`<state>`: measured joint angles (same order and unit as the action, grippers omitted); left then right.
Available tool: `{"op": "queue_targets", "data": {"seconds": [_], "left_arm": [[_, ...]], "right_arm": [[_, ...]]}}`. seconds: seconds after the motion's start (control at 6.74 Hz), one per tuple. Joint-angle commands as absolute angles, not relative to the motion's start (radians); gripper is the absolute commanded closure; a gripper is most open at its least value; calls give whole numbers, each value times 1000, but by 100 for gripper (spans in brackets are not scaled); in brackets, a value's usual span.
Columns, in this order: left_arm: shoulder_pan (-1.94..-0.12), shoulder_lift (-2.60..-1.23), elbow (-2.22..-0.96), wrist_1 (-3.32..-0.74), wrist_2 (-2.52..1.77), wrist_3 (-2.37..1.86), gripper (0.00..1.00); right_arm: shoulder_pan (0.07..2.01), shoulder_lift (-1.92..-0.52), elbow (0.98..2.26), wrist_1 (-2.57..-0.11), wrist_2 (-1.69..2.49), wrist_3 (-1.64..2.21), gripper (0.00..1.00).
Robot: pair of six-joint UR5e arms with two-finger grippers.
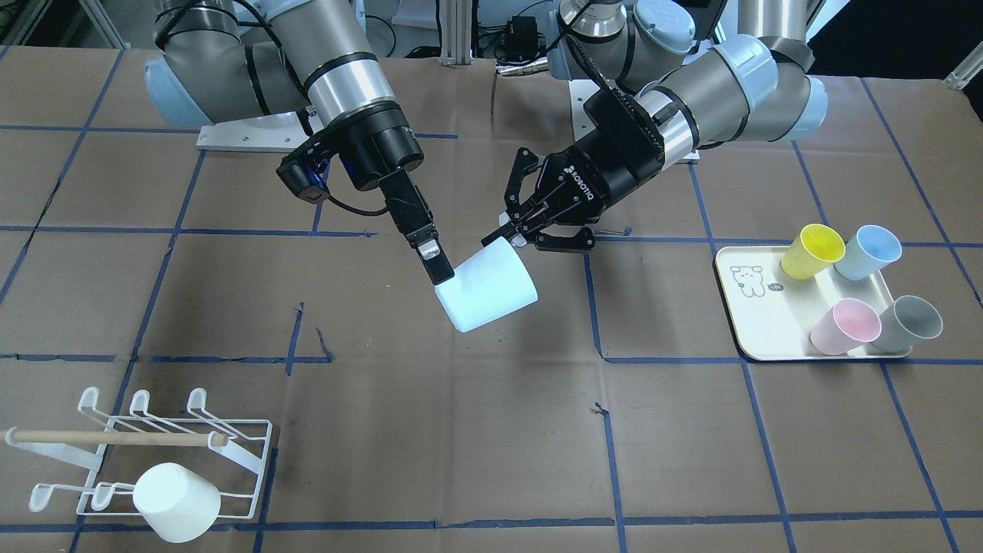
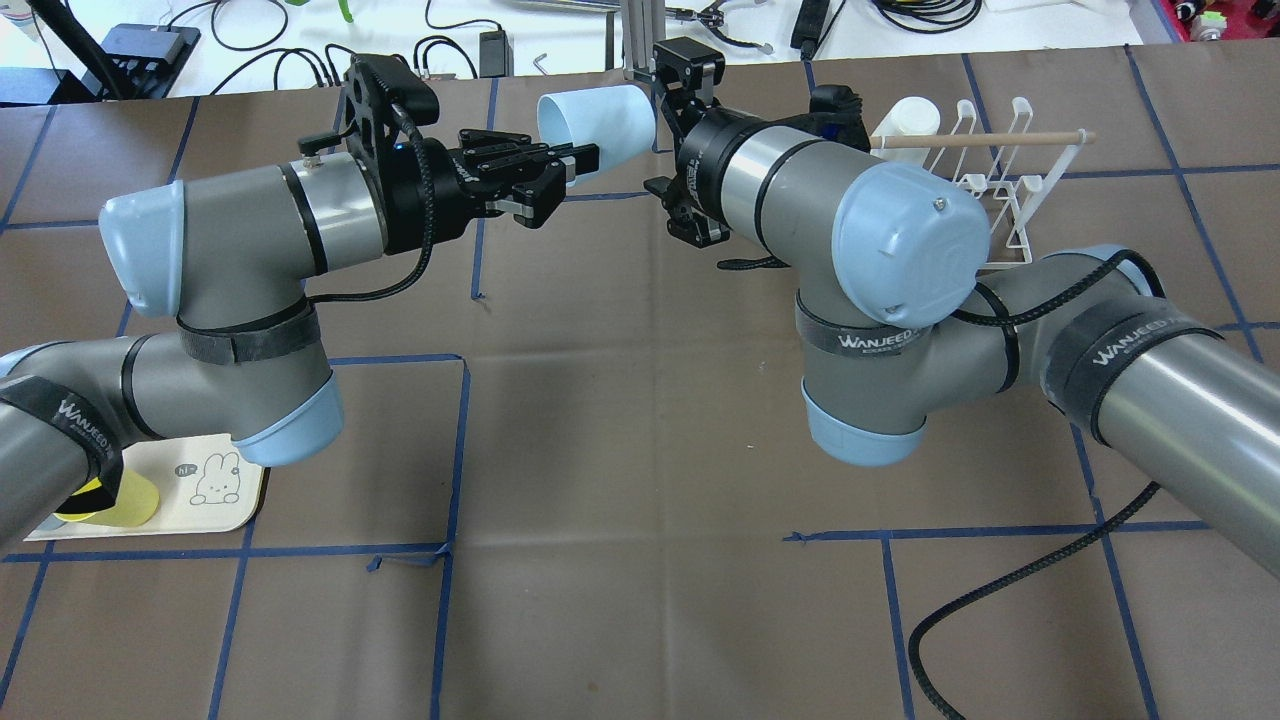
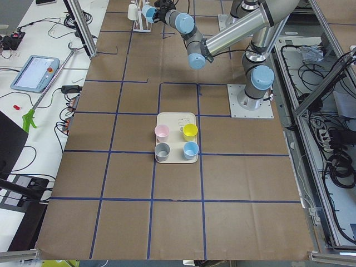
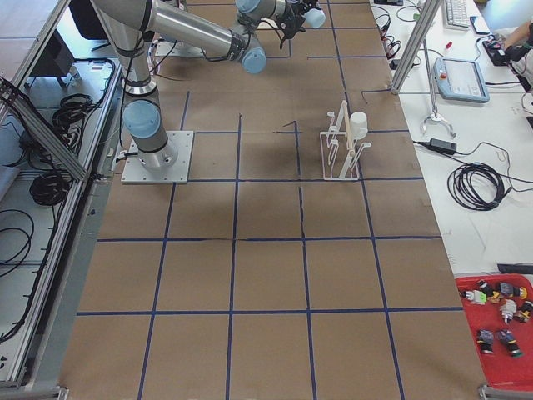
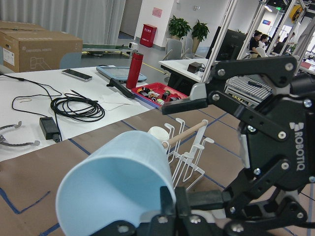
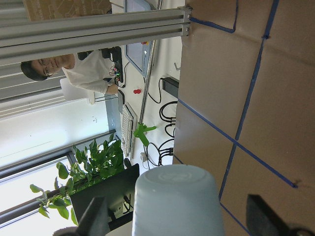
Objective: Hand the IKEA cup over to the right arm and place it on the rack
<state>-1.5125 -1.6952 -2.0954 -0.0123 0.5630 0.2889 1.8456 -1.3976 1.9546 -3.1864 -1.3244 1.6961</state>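
A pale blue cup [image 1: 491, 290] hangs tilted in the air between the two arms, above the table's middle. My right gripper [image 1: 449, 280], the one with broad flat fingers, stands open at the cup's base end; one finger [image 1: 431, 259] lies along its side and the other is hidden behind it. My left gripper [image 1: 534, 234] is shut on the cup's rim, its slim fingers pinching it. The overhead view has the cup [image 2: 597, 122] lying sideways with its mouth toward the left gripper [image 2: 565, 175]. The white wire rack [image 1: 230, 449] with its wooden dowel stands apart.
A white cup [image 1: 177, 501] sits upside down on the rack's front prongs. A cream tray [image 1: 756, 326] on the robot's left side holds yellow, blue, pink and grey cups. Brown paper with blue tape lines covers the table [image 1: 461, 430].
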Motion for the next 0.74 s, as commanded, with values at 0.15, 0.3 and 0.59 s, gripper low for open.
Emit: {"op": "queue_targets", "data": {"seconds": [0.15,0.3,0.59], "left_arm": [[-1513,-1698,-2095,-12,563,288,97],[-1513,-1698,-2095,-12,563,288,97],[-1513,-1698,-2095,-12,563,288,97]], "right_arm": [[1871,-1339,1910,-3185,-1331,1718,1],[1873,-1338,1908,-3185,-1331,1718,1],[1875,-1330,1901,-3183,-1330,1718,2]]}}
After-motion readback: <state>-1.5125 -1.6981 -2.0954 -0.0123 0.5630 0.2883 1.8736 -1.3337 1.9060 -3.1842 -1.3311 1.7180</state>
